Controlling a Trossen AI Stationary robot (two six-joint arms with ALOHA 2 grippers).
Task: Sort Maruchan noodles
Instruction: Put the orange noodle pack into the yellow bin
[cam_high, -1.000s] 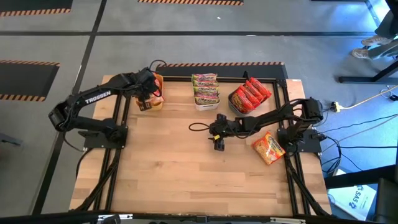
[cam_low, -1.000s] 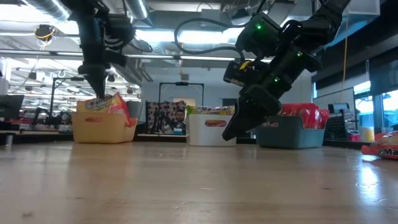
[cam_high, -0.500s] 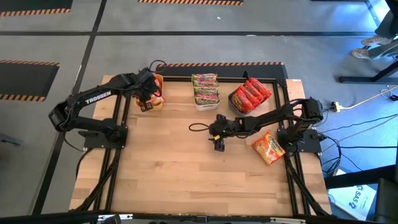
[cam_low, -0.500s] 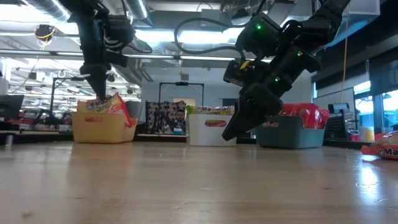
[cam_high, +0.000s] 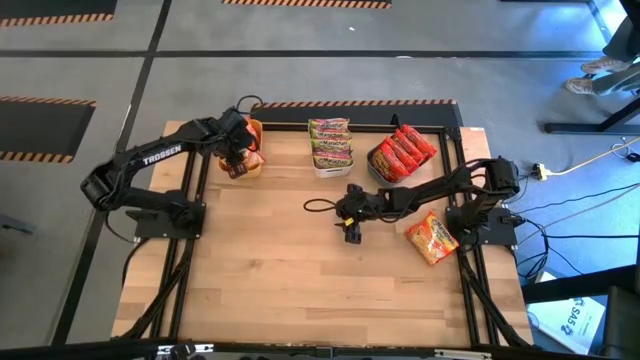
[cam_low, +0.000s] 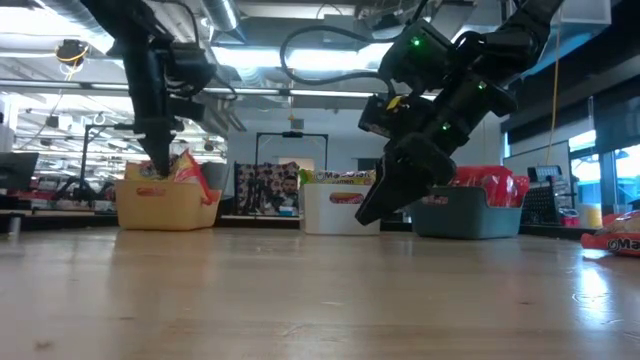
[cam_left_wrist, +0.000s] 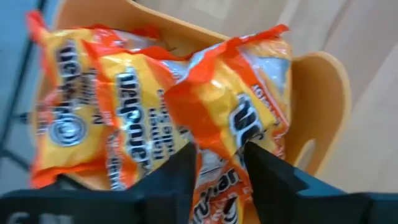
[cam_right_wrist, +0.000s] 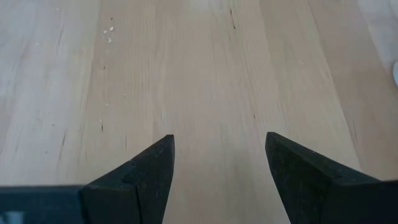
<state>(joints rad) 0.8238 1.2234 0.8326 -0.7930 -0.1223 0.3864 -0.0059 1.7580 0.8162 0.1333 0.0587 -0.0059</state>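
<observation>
Left pincer (cam_high: 236, 160) hangs over the yellow plastic bin (cam_high: 252, 168) near the tabletop's far left corner, its two dark fingers (cam_left_wrist: 180, 177) either side of an orange-yellow glossy noodle packet (cam_left_wrist: 239, 118) that stands tilted in the bin; whether they pinch it or have let go I cannot tell. More orange-yellow packets (cam_left_wrist: 93, 112) lie in the same bin beside it. Right pincer (cam_high: 351, 231) hovers above bare wooden tabletop (cam_high: 300, 280) near the middle, fingers (cam_right_wrist: 140, 180) spread with nothing between them. Along the far edge, a white bin (cam_high: 331, 168) holds green-pink packets (cam_high: 331, 143), and a dark grey bin (cam_high: 376, 171) toward the far right corner holds red packets (cam_high: 403, 152). One loose orange packet (cam_high: 432, 239) lies flat near the tabletop's right edge, by the right arm's base and well apart from both pincers.
</observation>
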